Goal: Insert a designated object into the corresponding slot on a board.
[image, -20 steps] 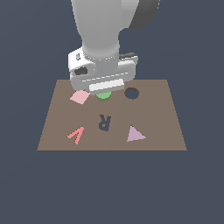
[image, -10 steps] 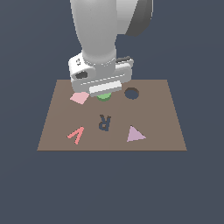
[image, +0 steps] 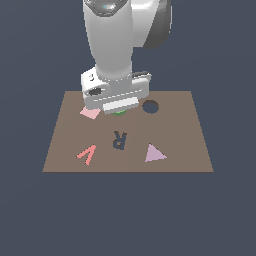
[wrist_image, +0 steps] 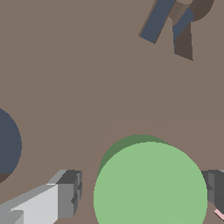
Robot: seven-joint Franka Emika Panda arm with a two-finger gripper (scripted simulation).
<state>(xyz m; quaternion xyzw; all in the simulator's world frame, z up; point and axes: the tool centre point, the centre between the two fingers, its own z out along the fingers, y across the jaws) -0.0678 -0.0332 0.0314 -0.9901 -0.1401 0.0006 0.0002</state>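
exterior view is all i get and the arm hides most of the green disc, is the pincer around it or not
Observer: Yes. In the wrist view the pincer straddles the green disc, with one finger on each side of it.
Operator: closed on it yet
Observer: Not that I can see. A strip of bare board shows between that finger and the disc's edge. The other finger's contact is hidden behind the disc.
Operator: and the disc is flat?
Observer: It looks flat on the board, with its whole round top face toward the wrist camera. The slot shows partly at the frame's edge, with bare board between it and the disc.
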